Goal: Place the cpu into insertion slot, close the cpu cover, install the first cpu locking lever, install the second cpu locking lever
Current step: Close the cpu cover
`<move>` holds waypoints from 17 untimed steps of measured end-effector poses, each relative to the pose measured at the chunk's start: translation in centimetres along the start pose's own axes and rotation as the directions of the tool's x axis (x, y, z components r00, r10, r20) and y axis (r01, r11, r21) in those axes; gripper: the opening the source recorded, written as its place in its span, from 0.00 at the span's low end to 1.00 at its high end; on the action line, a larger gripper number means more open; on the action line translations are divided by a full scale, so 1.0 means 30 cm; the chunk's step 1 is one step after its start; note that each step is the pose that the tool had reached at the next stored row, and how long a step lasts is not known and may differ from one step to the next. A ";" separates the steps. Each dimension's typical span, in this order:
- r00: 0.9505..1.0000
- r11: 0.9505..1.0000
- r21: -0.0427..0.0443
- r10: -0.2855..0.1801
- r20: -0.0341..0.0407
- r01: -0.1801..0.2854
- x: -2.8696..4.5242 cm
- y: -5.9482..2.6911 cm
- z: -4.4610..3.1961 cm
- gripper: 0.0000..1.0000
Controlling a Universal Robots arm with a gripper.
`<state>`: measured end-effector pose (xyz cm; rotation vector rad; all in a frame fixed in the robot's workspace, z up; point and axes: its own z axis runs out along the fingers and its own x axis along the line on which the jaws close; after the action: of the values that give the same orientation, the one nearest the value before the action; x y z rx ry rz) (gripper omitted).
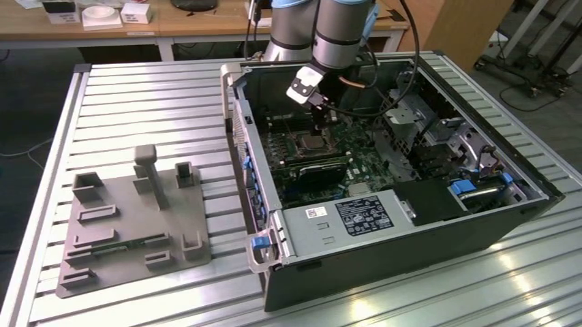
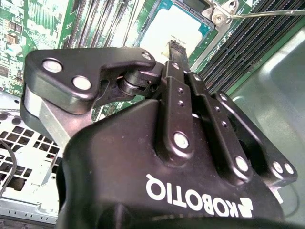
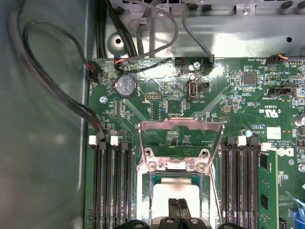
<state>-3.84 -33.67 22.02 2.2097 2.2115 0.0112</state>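
**Gripper over the socket.** In the first wrist view the picture's edge cuts off part of the insertion slot (image 3: 141, 191). In the second wrist view the body of the gripper (image 2: 174, 47) hides most of the motherboard (image 2: 28, 28) from me. The fingers (image 3: 174, 212) are pressed together with nothing between them, their tips over the cpu (image 3: 161, 198). I cannot tell whether they touch it. The cpu lies in the slot, and the cpu cover (image 3: 181, 126) stands raised off the slot.
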 end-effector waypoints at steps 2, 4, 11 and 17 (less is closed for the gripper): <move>1.000 1.000 0.000 0.000 0.000 0.000 0.000 0.000 -0.001 0.10; 1.000 1.000 0.000 0.000 0.000 0.000 0.000 0.000 -0.003 0.10; 1.000 1.000 0.000 0.000 0.000 0.000 0.000 0.000 -0.011 0.10; 1.000 1.000 0.000 0.000 0.000 0.000 0.000 0.000 -0.012 0.10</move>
<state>-3.84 -33.67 22.37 2.2097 2.2115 0.0112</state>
